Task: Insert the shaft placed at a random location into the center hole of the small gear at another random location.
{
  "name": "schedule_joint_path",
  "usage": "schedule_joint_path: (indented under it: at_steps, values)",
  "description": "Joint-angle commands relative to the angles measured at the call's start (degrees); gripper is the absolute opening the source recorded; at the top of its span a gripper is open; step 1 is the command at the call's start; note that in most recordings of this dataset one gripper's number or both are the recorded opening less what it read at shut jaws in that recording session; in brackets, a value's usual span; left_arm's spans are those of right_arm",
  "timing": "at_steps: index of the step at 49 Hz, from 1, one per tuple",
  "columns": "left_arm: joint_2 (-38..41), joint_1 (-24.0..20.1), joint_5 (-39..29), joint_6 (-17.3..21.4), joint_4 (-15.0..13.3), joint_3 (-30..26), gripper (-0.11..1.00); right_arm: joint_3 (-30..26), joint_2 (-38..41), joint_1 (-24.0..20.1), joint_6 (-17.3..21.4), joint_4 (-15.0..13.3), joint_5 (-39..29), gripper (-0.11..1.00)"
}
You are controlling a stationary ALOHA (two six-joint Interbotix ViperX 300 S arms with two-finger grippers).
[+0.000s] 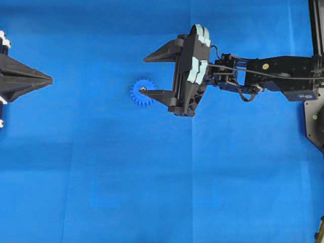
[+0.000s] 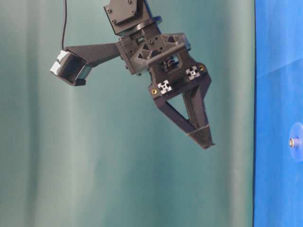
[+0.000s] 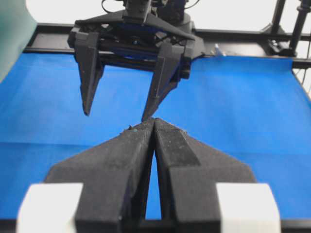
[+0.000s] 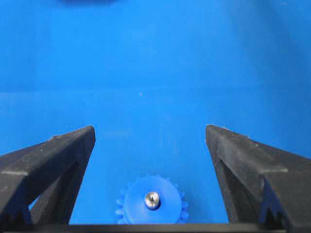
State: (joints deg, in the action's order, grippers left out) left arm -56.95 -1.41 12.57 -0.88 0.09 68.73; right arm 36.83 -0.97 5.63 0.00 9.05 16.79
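- Overhead: the right pincer (image 1: 148, 75) spreads wide and empty over the middle of the blue-clothed counter (image 1: 152, 192), one finger tip reaching across the rim of the small gear (image 1: 142, 93). A silver glint at the gear's hub is the shaft (image 1: 143, 90), apparently already standing in the centre hole. At the counter's left edge the left pincer (image 1: 49, 79) sits pressed to a point, holding nothing, well apart from the gear.
- Table level: the right pincer (image 2: 201, 137) hangs in the air, tips pointing down, with nothing between them. At the frame's right edge the gear (image 2: 297, 142) shows on the blue cloth with the metal shaft (image 2: 292, 142) sticking out of its middle.
- Left wrist: the left pincer (image 3: 154, 122) shows its two fingers meeting at the tips, with nothing in them; beyond, the right pincer (image 3: 116, 115) faces it, wide apart, above the cloth. The gear is hidden here.
- Right wrist: between the splayed fingers of the right pincer (image 4: 150, 136), the gear (image 4: 151, 201) lies flat near the lower frame edge, the shaft (image 4: 152, 199) upright in its hub and free of both fingers.
- Judged from these views, the insertion looks done: pin seated, pincer released. What appears left is only for the right arm to draw clear without nudging the gear.
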Motion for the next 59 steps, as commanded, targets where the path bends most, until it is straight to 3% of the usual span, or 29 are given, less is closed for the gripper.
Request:
schedule_joint_path:
  at_steps: [1, 31, 59]
  values:
    - [0.18, -0.18, 0.35, -0.09, 0.09, -0.62, 0.00, 0.00, -2.20, -0.09, 0.09, -0.09, -0.26, 0.86]
    - [0.09, -0.09, 0.35, -0.09, 0.09, -0.62, 0.00, 10.37, -11.69, -0.09, 0.44, 0.09, -0.35, 0.86]
    - [0.09, -0.18, 0.35, -0.18, 0.09, -0.62, 0.00, 10.81, -12.13, -0.09, 0.44, 0.26, -0.18, 0.86]
